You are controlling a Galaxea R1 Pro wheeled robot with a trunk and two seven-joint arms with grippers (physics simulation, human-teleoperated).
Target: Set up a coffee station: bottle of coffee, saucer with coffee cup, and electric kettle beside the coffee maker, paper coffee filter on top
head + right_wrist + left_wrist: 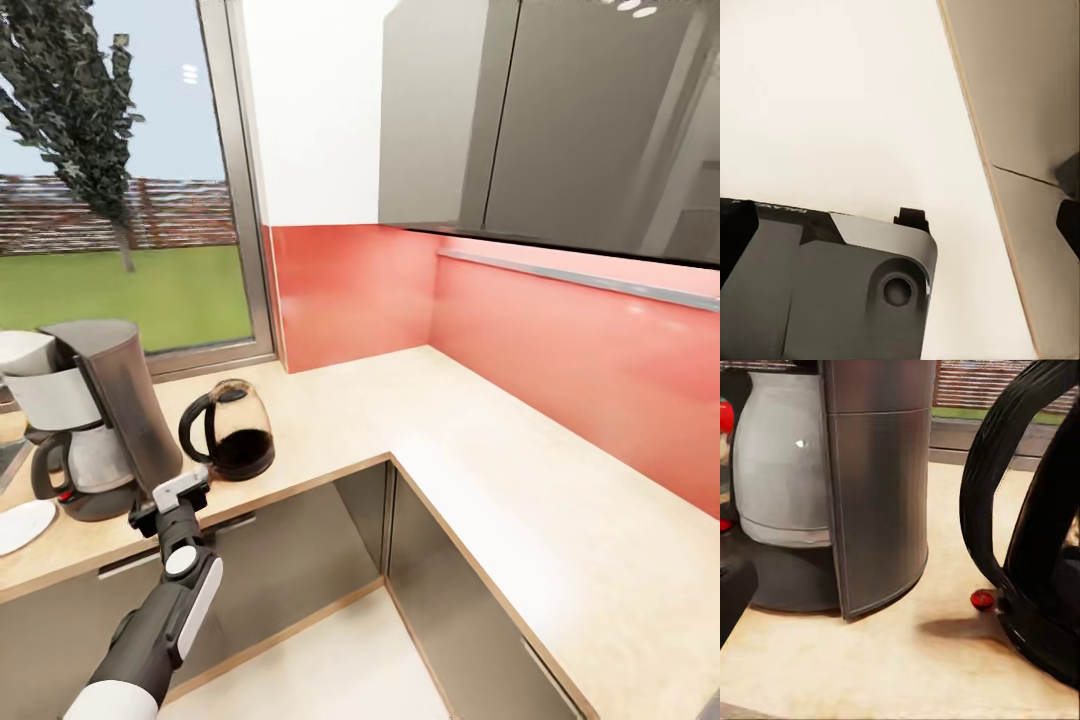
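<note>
The coffee maker stands on the countertop at the left, a steel tower with a grey carafe beside it. A white rounded piece rests on its top. Right of it stands the black electric kettle, upright; its handle and base show close up. A white saucer lies at the left edge. My left gripper hovers at the counter's front edge between maker and kettle, open and holding nothing; one finger shows. My right gripper is open over the floor.
The L-shaped counter runs right along a red backsplash, with grey wall cabinets overhead. A window sits behind the coffee maker. Grey base-cabinet fronts and pale floor lie below. The robot's base shows under the right arm.
</note>
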